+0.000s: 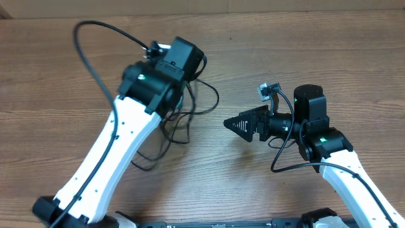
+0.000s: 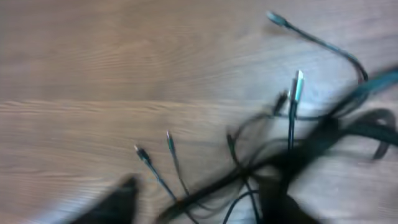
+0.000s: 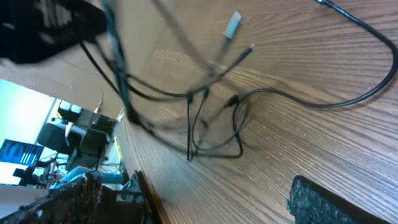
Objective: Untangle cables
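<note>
The cables (image 1: 183,120) hang in a loose black tangle from my left gripper above the wooden table, partly under my left arm (image 1: 158,76). In the blurred left wrist view my left gripper (image 2: 199,202) hangs over the tangle (image 2: 249,168) with its fingers (image 2: 118,202) apart and strands crossing the gap. Several plug ends fan out beyond it, one silver-tipped (image 2: 297,84). My right gripper (image 1: 234,125) points left at the tangle from a short distance and is open. In its own view the fingers (image 3: 329,202) stand wide with nothing between them, and the cables (image 3: 211,118) hang ahead.
A thick black arm cable (image 1: 95,44) loops above the left arm, and another (image 1: 285,164) hangs by the right arm. One long thin cord (image 3: 360,93) runs off to the right. The table edge (image 3: 134,180) shows in the right wrist view.
</note>
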